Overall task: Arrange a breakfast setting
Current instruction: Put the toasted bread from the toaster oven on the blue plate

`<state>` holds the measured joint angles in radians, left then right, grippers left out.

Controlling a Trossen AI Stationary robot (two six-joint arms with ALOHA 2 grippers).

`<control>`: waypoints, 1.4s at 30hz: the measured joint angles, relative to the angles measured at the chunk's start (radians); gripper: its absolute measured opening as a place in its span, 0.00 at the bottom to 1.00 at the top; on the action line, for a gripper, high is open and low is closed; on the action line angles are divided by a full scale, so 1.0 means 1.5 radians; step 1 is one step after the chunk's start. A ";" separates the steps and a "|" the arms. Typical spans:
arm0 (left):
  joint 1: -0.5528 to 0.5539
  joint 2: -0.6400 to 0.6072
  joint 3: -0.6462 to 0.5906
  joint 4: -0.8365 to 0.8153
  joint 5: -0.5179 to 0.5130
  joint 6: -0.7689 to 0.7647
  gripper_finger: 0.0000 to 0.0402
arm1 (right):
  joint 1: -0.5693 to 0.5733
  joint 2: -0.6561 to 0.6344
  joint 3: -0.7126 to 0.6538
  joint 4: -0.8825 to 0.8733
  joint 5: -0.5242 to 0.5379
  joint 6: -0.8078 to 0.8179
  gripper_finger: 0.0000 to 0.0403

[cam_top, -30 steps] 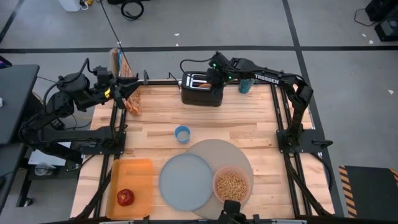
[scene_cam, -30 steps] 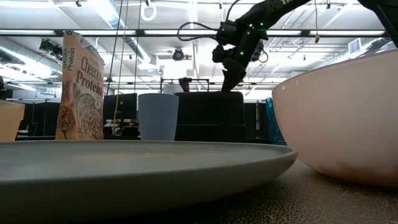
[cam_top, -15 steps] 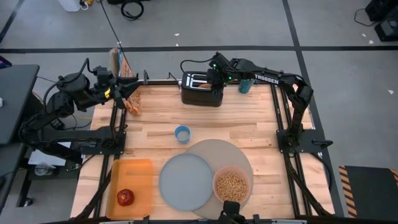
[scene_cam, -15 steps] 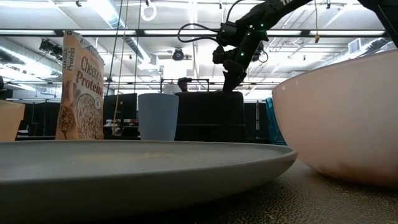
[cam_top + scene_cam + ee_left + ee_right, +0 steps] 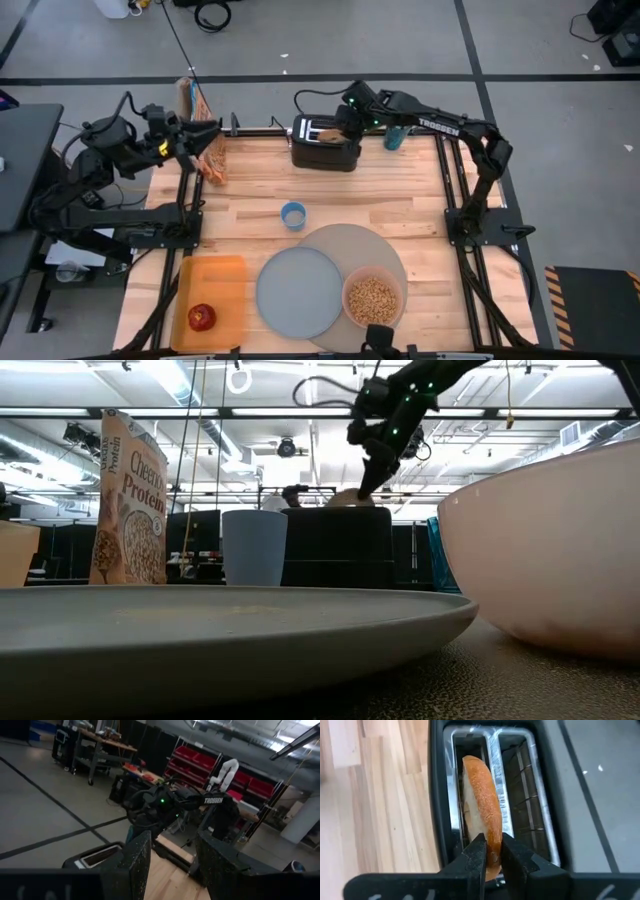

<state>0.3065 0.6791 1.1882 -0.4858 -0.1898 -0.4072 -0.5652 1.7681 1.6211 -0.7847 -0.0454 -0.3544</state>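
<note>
Right wrist view shows the toasted bagel half (image 5: 482, 820) standing on edge in 1 slot of the black toaster (image 5: 560, 795), pinched by the right hand (image 5: 489, 851) so it can likely lift straight out. Left hand (image 5: 172, 865) waits released near the cereal box (image 5: 190, 98) at the worktop (image 5: 330, 195) edge.

The cereal box (image 5: 128, 498), standing well to the left of the right gripper (image 5: 368, 484) in the low view, carries the words "Cheerios Protein" down its front, the first word cut off at the edge. The name "TROSSEN" is printed in white on the right arm (image 5: 438, 125) just behind that gripper, and shows again on the same arm in the left wrist view.
</note>
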 joint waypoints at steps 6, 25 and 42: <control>0.000 -0.001 0.012 -0.002 0.000 0.000 0.40 | 0.000 -0.061 0.000 0.001 0.013 0.024 0.14; -0.001 0.000 0.012 0.000 0.016 -0.035 0.40 | 0.144 -0.108 0.000 0.013 -0.387 0.287 0.14; -0.001 0.020 0.013 0.002 0.016 -0.046 0.40 | 0.364 0.130 0.000 -0.001 -0.559 0.246 0.14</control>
<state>0.3054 0.7086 1.2077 -0.4827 -0.1665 -0.4756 -0.0190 1.9624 1.6211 -0.7864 -0.8843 0.0141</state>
